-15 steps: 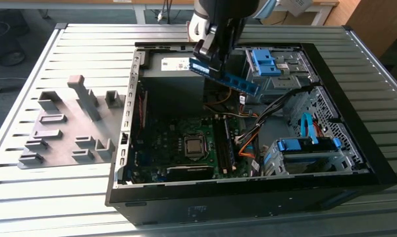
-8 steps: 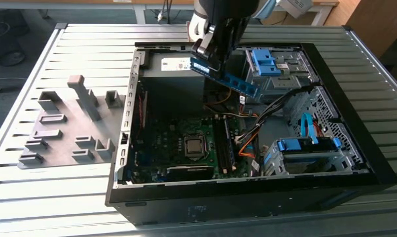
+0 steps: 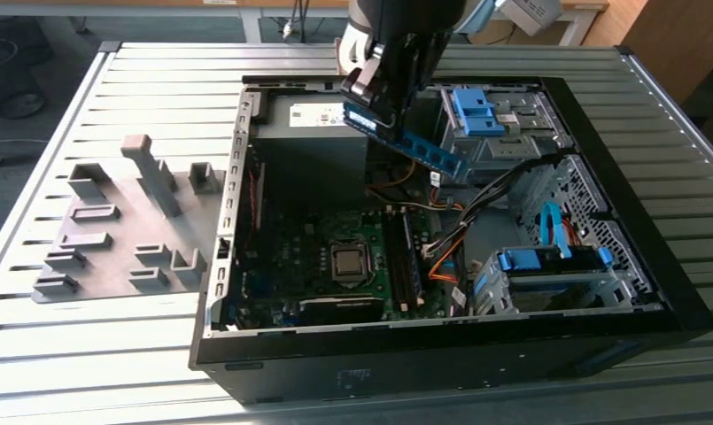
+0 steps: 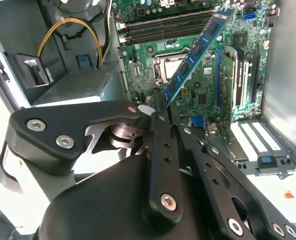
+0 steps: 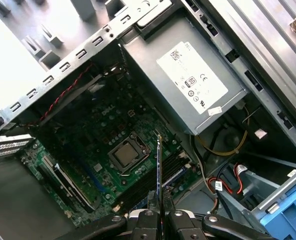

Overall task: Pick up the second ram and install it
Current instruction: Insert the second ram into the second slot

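Noted a slatted metal surface [image 3: 96, 372] carrying an open computer case [image 3: 652, 301], with a grey tray of holder blocks [image 3: 132, 221] just beside it on the exterior view's left. Saw a green motherboard [image 3: 297, 252] on the case floor, with an uncovered CPU socket [image 3: 350, 261] and long black memory slots [image 3: 406, 257] alongside. Found the end effector [image 3: 374, 104] above the case interior, clamped partway along the second ram [image 3: 427, 152]. Saw that stick tilted over the motherboard, apart from the slots, edge-on in the first wrist view.
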`<control>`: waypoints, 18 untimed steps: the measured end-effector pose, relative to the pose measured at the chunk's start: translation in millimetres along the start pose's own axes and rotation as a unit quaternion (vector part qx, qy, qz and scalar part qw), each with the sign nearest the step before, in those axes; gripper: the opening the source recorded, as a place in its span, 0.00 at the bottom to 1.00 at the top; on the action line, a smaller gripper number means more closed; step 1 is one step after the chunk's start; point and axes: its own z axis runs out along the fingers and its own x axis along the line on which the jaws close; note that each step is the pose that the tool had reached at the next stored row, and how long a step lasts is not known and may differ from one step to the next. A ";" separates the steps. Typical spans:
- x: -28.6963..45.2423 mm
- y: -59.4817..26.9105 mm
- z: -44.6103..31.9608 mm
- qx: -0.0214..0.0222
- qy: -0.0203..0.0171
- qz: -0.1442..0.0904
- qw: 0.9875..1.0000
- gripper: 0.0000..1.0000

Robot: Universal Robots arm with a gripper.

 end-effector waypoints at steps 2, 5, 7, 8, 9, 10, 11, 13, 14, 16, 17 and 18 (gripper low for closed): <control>0.0 0.0 0.0 0.000 0.000 0.007 1.000 0.14; 0.0 0.0 0.0 0.000 0.000 0.021 1.000 0.14; 0.0 0.0 0.0 0.001 -0.001 0.032 1.000 0.14; 0.0 0.0 0.0 0.001 -0.001 0.038 0.999 0.14; 0.0 0.0 0.0 0.001 -0.001 0.045 0.999 0.14; 0.0 0.0 0.1 0.001 -0.001 0.052 0.999 0.14; 0.0 0.0 0.1 0.001 -0.001 0.059 0.998 0.14; 0.0 0.0 0.1 0.002 -0.002 0.074 0.997 0.14; 0.0 0.0 0.1 0.002 -0.002 0.081 0.997 0.14; 0.0 0.0 0.1 0.002 -0.002 0.093 0.996 0.14; 0.0 0.0 0.1 0.002 -0.002 0.099 0.995 0.14; 0.0 0.0 0.1 0.002 -0.002 0.105 0.994 0.14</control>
